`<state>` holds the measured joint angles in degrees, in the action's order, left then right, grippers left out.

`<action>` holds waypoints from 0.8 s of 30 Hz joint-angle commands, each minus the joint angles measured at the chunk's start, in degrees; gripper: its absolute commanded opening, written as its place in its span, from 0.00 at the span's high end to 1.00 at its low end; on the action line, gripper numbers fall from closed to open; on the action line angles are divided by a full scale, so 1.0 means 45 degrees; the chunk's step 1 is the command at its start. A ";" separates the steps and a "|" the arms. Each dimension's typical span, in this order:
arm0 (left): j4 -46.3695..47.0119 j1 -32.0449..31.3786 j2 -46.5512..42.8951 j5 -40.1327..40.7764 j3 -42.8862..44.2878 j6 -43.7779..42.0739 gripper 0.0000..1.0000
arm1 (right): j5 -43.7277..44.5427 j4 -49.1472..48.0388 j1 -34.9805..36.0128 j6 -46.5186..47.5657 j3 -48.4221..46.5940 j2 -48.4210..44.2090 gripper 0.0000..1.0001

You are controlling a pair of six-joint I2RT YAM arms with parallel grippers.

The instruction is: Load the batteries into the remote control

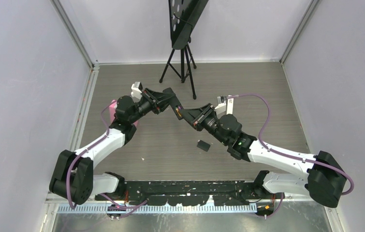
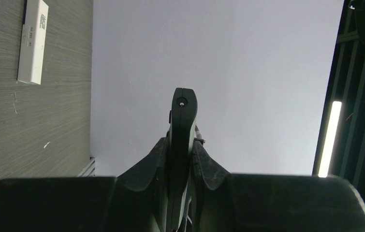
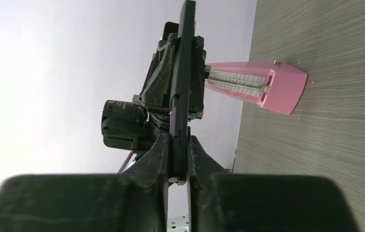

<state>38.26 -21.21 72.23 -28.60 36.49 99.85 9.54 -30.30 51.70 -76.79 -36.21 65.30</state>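
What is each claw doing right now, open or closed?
Left claw: closed on the black remote.
Right claw: closed on the black remote too.

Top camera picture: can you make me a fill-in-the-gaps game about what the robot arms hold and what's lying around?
The left gripper and the right gripper both grip the ____ remote.
The other remote, lying on the table, is ____.
The wedge-shaped thing on the table is ____.
Missing words: black, white, pink.
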 commanded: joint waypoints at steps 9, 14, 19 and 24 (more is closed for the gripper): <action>0.0570 -0.0071 -0.0699 -0.0500 0.0120 -0.0606 1.00 | 0.0166 -0.0019 -0.0024 0.0720 0.0151 -0.0347 0.50; 0.0196 -0.0054 -0.0611 -0.0636 0.0091 -0.1833 1.00 | -0.0093 -0.0480 -0.0024 0.1435 0.0355 -0.1195 0.27; 0.0779 -0.0052 -0.0233 -0.1101 0.0051 -0.2297 1.00 | -0.0390 -0.0340 -0.0029 0.2053 0.0439 -0.1722 0.27; 0.0860 -0.0052 -0.0189 -0.1362 0.0127 -0.2796 1.00 | -0.1078 0.1236 -0.0029 0.3351 -0.0077 -0.1718 0.38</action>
<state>38.33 -21.37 71.35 -32.34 36.49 90.72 6.94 -29.15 51.64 -67.96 -34.09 58.19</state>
